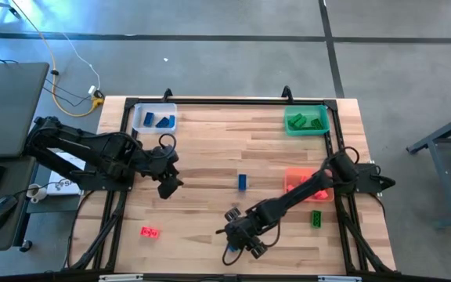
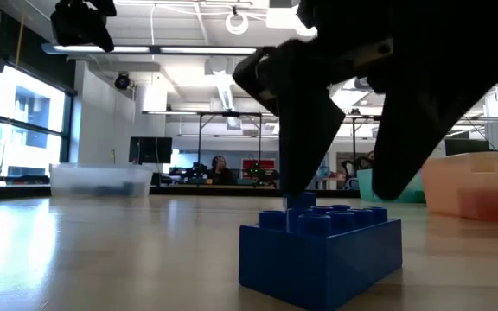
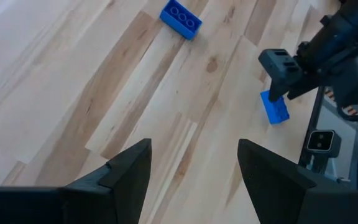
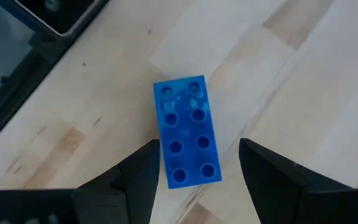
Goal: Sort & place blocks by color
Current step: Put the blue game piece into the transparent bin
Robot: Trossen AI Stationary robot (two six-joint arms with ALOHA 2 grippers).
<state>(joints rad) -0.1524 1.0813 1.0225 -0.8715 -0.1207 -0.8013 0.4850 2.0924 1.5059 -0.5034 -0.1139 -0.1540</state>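
Note:
My right gripper [image 4: 199, 144] is open near the table's near edge [image 1: 241, 241], pointing down over a blue studded block [image 4: 186, 132]. That block lies flat on the wood, and one finger stands on each long side of it [image 2: 322, 255]. My left gripper [image 1: 169, 182] hangs open over the table's left half above bare wood [image 3: 194, 146]. A second blue block [image 1: 242, 182] lies at mid table, a red block [image 1: 149, 232] near the near-left, and a green block [image 1: 316, 218] on the right.
A clear bin [image 1: 155, 117] with blue blocks sits at the far left corner. A green bin [image 1: 305, 121] with green blocks is at the far right. An orange bin [image 1: 294, 180] lies partly under my right arm. Black frame rails border the table. People sit in the room behind.

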